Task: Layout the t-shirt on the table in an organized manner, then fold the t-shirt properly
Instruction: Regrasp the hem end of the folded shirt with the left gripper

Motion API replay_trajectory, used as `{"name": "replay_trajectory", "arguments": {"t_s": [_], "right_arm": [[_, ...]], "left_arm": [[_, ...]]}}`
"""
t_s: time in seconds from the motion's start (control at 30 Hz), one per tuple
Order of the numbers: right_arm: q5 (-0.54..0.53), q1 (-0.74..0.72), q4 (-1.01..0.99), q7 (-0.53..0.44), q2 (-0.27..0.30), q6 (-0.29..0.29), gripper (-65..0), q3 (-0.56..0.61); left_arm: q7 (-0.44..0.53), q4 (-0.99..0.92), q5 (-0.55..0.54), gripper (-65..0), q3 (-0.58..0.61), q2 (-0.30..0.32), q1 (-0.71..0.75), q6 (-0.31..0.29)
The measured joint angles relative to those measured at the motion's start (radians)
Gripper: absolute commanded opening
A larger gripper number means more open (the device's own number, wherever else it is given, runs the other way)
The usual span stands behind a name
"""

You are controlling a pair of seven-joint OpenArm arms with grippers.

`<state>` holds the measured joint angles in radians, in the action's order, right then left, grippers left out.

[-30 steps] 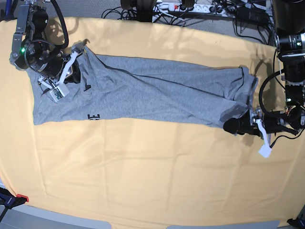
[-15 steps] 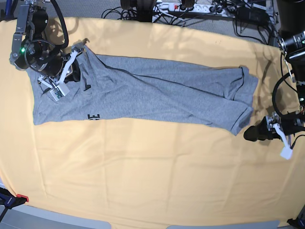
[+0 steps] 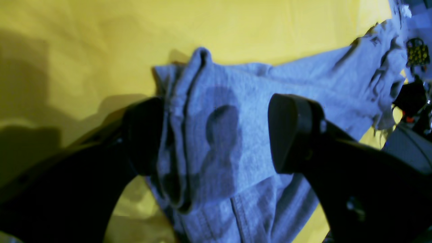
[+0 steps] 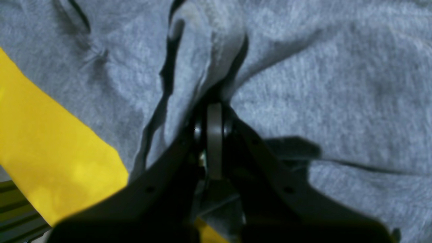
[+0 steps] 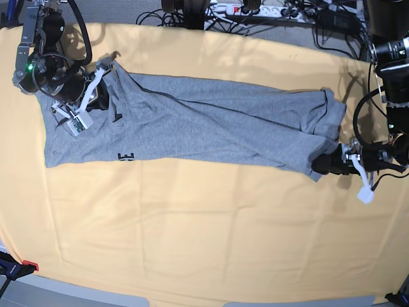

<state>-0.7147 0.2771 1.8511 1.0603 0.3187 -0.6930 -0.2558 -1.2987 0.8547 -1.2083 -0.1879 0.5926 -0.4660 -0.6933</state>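
Observation:
The grey t-shirt (image 5: pixel 211 125) lies stretched in a long band across the table (image 5: pixel 204 224), with black lettering (image 5: pixel 126 156) near its left end. In the base view my right gripper (image 5: pixel 97 97) sits at the shirt's upper left. The right wrist view shows the right gripper (image 4: pixel 214 111) shut, pinching a raised fold of the grey t-shirt (image 4: pixel 337 84). My left gripper (image 5: pixel 317 165) is at the shirt's lower right corner. In the left wrist view the left gripper (image 3: pixel 216 135) is open, its black fingers (image 3: pixel 290 131) standing wide on either side of the t-shirt's (image 3: pixel 303 77) bunched hem.
Cables and a power strip (image 5: pixel 255 9) lie beyond the table's far edge. A red-tipped clamp (image 5: pixel 25 265) sits at the front left corner. The left arm's body (image 5: pixel 393 83) stands at the table's right edge. Bare yellow cloth (image 5: pixel 192 243) spreads in front of the shirt.
The left gripper drew back to the right off the shirt's corner, then came in again to that corner, still open. The right gripper has kept its hold and place.

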Motion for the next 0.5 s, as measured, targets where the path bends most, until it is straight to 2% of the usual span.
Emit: {"name": "replay_trajectory", "arguments": {"t_s": [0.07, 0.1, 0.2, 0.23, 0.27, 0.4, 0.43, 0.5], "right_arm": [[0.0, 0.0, 0.0, 0.0, 0.0, 0.0, -65.0, 0.0], [0.0, 0.0, 0.0, 0.0, 0.0, 0.0, -65.0, 0.0], [0.0, 0.0, 0.0, 0.001, 0.0, 0.0, -65.0, 0.0], [0.0, 0.0, 0.0, 0.003, 0.0, 0.0, -65.0, 0.0], [0.0, 0.0, 0.0, 0.003, 0.0, 0.0, -65.0, 0.0], [0.0, 0.0, 0.0, 0.003, 0.0, 0.0, -65.0, 0.0], [0.0, 0.0, 0.0, 0.003, 0.0, 0.0, -65.0, 0.0], [0.0, 0.0, 0.0, 0.003, 0.0, 0.0, -65.0, 0.0]], "left_arm": [[0.001, 0.0, -0.004, -17.5, 0.01, 0.0, 0.0, 0.0], [0.001, 0.0, -0.003, -21.8, 0.011, 0.0, 0.0, 0.0], [0.0, 0.0, -0.004, -43.9, 0.011, 0.0, 0.0, 0.0], [0.0, 0.0, -0.005, -49.5, 0.011, 0.0, -0.001, 0.0], [-0.002, 0.0, -0.014, -52.0, 0.011, 0.001, -0.002, 0.0], [-0.003, 0.0, -0.04, -50.5, 0.011, 0.003, -0.002, 0.0], [-0.003, 0.0, -0.04, -47.0, 0.011, 0.003, -0.002, 0.0], [-0.013, 0.0, -0.04, -36.2, 0.011, 0.003, -0.002, 0.0]]}}
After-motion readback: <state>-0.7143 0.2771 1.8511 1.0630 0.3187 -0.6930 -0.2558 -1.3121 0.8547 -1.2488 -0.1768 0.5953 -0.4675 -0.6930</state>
